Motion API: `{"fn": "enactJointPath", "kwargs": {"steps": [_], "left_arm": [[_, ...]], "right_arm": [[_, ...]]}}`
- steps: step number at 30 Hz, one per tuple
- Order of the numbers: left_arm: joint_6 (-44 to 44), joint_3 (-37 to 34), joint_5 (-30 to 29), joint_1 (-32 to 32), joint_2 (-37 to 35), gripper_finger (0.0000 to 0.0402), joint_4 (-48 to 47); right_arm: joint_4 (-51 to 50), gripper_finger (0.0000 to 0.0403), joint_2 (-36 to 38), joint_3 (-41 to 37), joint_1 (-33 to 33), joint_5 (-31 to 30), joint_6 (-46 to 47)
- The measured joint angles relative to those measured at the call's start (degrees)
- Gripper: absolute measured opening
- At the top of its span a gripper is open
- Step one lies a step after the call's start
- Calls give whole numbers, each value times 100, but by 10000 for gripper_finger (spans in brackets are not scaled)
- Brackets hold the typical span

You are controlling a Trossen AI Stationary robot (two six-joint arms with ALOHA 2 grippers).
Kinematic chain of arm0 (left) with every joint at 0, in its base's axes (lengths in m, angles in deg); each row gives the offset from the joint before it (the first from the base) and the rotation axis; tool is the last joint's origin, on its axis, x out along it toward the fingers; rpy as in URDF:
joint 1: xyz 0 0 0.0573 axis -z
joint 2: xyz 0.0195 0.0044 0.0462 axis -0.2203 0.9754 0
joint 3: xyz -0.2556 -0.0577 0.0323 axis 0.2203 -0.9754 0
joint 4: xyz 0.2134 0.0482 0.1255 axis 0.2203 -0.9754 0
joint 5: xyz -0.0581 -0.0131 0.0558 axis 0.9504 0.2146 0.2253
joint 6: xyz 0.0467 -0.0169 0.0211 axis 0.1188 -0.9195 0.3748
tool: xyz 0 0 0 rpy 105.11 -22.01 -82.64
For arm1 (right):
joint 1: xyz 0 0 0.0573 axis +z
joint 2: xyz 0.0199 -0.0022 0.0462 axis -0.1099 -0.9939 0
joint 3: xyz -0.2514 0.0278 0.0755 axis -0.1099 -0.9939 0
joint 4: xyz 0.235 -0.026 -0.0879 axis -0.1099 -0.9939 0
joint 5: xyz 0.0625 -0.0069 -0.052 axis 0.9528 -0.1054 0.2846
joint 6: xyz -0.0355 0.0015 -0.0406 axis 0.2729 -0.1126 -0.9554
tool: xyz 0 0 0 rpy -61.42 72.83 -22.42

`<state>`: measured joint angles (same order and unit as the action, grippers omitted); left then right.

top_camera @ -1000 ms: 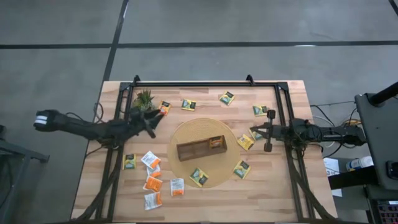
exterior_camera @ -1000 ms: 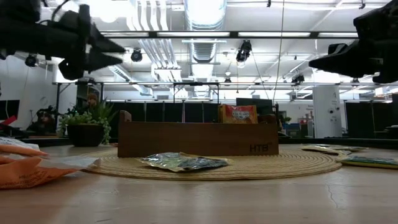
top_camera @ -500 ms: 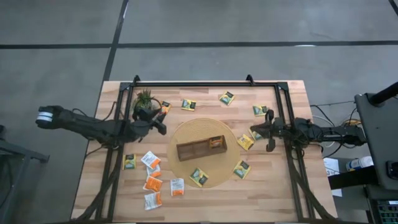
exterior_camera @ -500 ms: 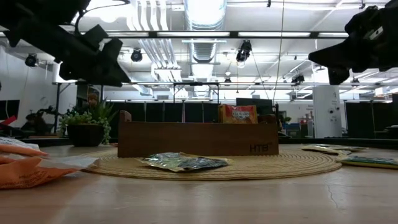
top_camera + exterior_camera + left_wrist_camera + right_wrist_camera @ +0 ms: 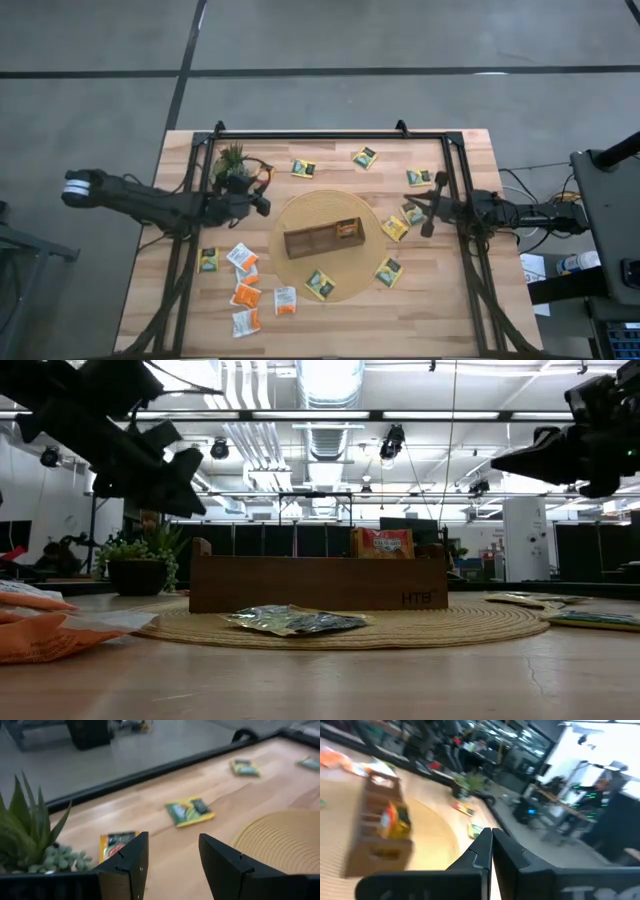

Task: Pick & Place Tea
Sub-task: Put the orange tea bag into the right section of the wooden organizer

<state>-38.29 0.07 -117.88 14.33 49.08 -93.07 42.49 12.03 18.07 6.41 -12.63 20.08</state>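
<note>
Barely started. One orange sachet (image 5: 346,229) standing in the wooden tray (image 5: 322,240), right-hand end compartment; other compartments look empty from above. Tray sits on the round woven mat (image 5: 300,212) mid-worktop.

Everything else still loose:
- orange/white cluster (image 5: 245,292) on the worktop (image 5: 440,310) near the front left, plus one yellow sachet (image 5: 208,260) beside it
- two yellow ones on the mat edge, front (image 5: 320,285) and front right (image 5: 389,271)
- yellow ones to the right of the mat (image 5: 395,228), more near the right arm (image 5: 418,178)
- two along the back (image 5: 303,168), (image 5: 364,156)
- one orange-and-dark sachet (image 5: 116,844) just beside the potted plant (image 5: 232,160)

Left claw (image 5: 258,196) raised off the worktop between plant and mat, fingers apart, nothing between them; wrist view looks straight past the fingers (image 5: 131,865) at the sachet by the plant. Likely next pick, not yet touched.

Right claw (image 5: 430,212) raised at the right of the mat, fingers pressed together, nothing held.

Remaining: roughly all but one sachet to collect and drop into the tray.
</note>
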Motion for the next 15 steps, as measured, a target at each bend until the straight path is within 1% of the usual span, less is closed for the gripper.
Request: {"fn": "enactJointPath", "kwargs": {"steps": [3, 9, 12, 15], "left_arm": [[-140, 136, 288, -170, 140, 168, -406], [-259, 382, 967, -388, 672, 167, -549], [-824, 600, 1054, -567, 1067, 167, -568], [-959, 934, 1060, -846, 1510, 167, -790]], "right_arm": [[1, 8, -2, 0, 0, -88, -153], [1, 8, -5, 0, 0, -86, -85], [1, 8, -7, 0, 0, -84, -83], [1, 8, -7, 0, 0, -84, -80]]}}
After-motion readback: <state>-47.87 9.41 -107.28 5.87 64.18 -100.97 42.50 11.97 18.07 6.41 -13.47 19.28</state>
